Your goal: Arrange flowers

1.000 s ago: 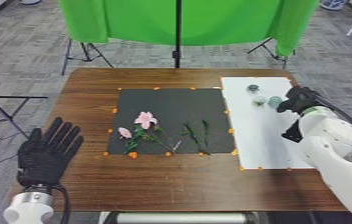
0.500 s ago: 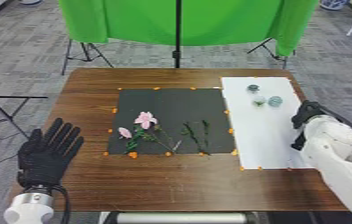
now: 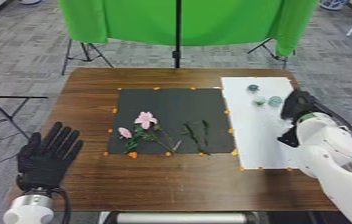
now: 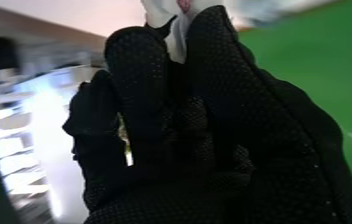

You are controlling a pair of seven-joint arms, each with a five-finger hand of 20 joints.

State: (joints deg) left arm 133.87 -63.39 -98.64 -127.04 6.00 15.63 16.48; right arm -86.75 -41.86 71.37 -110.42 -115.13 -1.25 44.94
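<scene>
The arranging is seemingly only partway along, with three succulents [image 3: 275, 101] sitting on the white board [image 3: 257, 135], pink flowers [image 3: 145, 120] and green stems [image 3: 191, 133] lying unplaced on the dark mat [image 3: 168, 100], and the right hand [image 3: 298, 104] pinching something pale [image 4: 177, 42]

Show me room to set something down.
Free: the black sheet beyond the pink flowers, and the table between that sheet and the near edge. Crowded: that sheet's near half, and the far end of the white sheet, with green plants by the right hand.
</scene>
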